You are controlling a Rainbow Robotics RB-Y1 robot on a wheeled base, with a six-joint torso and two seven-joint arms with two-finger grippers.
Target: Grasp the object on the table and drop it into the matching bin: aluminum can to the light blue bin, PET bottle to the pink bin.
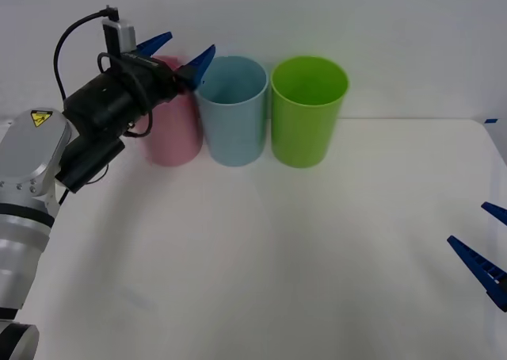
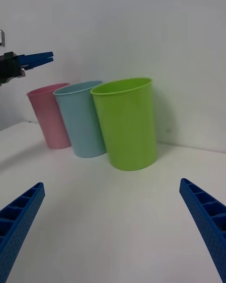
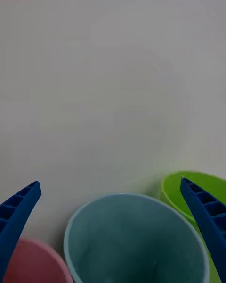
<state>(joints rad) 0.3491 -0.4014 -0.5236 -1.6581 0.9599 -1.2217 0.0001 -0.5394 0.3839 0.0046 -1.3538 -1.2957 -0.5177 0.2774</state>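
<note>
1. Front view: on the white surface (image 1: 261, 257), pink bin (image 1: 176, 134), light blue bin (image 1: 232, 110) and green bin (image 1: 308, 110) line the far edge.
2. Left claw (image 1: 181, 52) hangs spread and empty by the light blue bin's rim; no can is visible, so it is probably already dropped. Draw back to the near left, clear of the rim.
3. Right claw (image 1: 487, 245) waits spread at the near right.

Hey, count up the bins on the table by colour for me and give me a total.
pink bin: 1
light blue bin: 1
lime green bin: 1
Total: 3 bins, standing in a row at the far side of the table.
</note>
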